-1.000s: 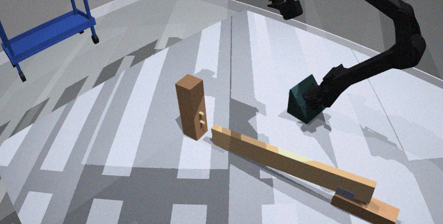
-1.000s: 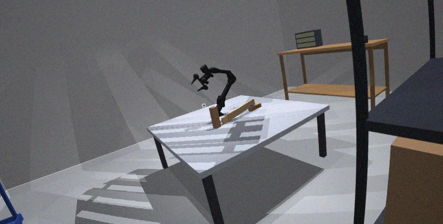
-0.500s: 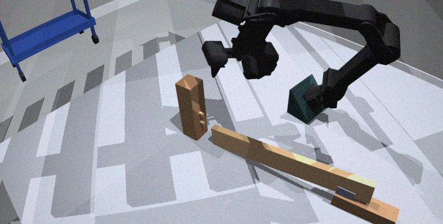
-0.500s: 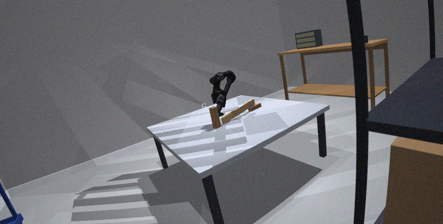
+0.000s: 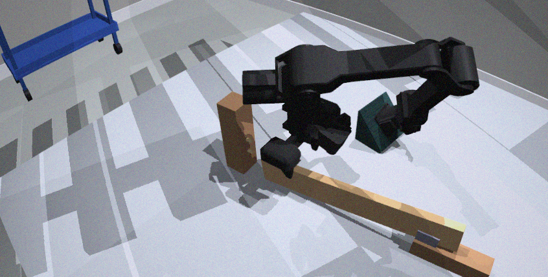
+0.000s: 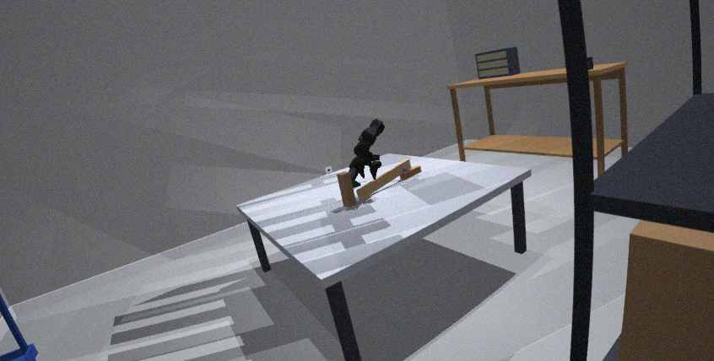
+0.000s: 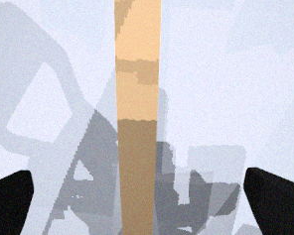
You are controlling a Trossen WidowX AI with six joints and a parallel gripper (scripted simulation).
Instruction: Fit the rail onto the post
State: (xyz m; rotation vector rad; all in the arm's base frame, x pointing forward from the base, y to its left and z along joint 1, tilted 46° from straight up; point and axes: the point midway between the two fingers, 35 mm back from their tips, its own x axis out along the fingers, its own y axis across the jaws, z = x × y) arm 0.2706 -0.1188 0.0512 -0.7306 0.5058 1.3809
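At left in the top view, a blue cart stands beyond the table; its low shelf shows no load. Next comes the wooden post, upright, inward from the table's left corner in the exterior view. Its pegs face the rail.

To the right of the post, your pincer is spread wide, and nothing is gripped. The bed rail lies under it, with the low near end close to the post but apart from it. In the wrist view, the rail's long axis runs up and down the picture, through the space between the two fingers, so they can close across its width. I judge you should go down straight, then close; a finger landing on the top face could push the rail aside.

Farther right, the rail climbs toward the bracket on the footboard block. The bracket has the far end inside. Your only arm must lift the near end without pulling this one out.
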